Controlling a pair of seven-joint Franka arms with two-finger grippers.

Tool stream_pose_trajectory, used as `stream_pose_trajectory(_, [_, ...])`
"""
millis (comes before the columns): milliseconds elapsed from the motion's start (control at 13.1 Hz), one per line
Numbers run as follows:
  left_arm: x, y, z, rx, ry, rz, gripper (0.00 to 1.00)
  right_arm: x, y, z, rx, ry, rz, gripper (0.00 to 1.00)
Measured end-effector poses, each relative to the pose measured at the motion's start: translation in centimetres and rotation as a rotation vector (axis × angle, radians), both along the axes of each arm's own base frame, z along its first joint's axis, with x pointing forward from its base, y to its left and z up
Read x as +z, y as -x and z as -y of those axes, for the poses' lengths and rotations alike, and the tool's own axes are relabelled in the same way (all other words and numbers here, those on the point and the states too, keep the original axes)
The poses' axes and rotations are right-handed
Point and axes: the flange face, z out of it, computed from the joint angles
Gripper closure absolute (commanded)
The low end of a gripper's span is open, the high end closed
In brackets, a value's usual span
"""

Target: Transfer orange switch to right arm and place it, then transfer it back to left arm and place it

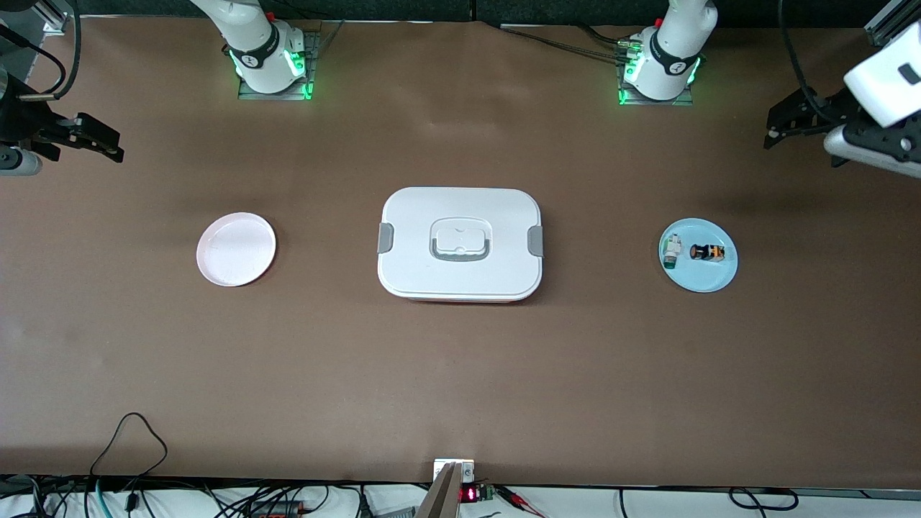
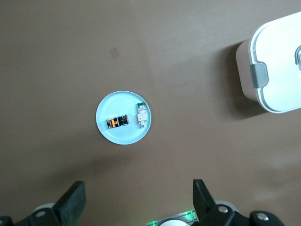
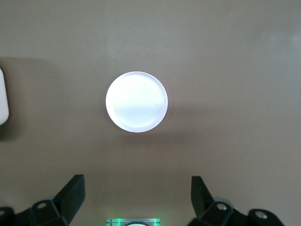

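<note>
The orange switch (image 1: 706,252) (image 2: 117,122), a tiny black cylinder with orange marks, lies on a light blue plate (image 1: 701,278) (image 2: 123,101) toward the left arm's end of the table. The white lidded box (image 1: 460,244) (image 2: 277,66) stands at the table's middle. My left gripper (image 1: 773,133) (image 2: 138,188) hangs high over the table beside the blue plate, open and empty. My right gripper (image 1: 97,138) (image 3: 137,182) hangs high over the right arm's end, also open and empty, with the box's edge (image 3: 3,99) off to its side.
A small white component with a green end (image 1: 672,250) (image 2: 142,115) lies beside the switch on the blue plate. An empty pale pink plate (image 1: 236,249) (image 3: 136,101) sits toward the right arm's end. Cables trail along the table edge nearest the front camera.
</note>
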Motion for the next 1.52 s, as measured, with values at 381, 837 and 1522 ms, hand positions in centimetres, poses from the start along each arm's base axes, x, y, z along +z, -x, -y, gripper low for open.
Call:
stream_pose_trajectory(381, [-0.2,0.7,0.5,0.069,-0.01,-0.031,0.0,0.1,0.0,-0.1,-0.017,-0.01,0.0,0.0])
stream_pose_trajectory(837, [-0.2,0.7,0.9,0.081,-0.012,-0.034,0.0,0.0,0.1,-0.1,-0.009,-0.01,-0.004,0.0])
stream_pose_trajectory(1522, [-0.2,0.7,0.9,0.089,-0.013,-0.033,0.0,0.0,0.0,0.1,-0.01,-0.011,-0.005,0.0])
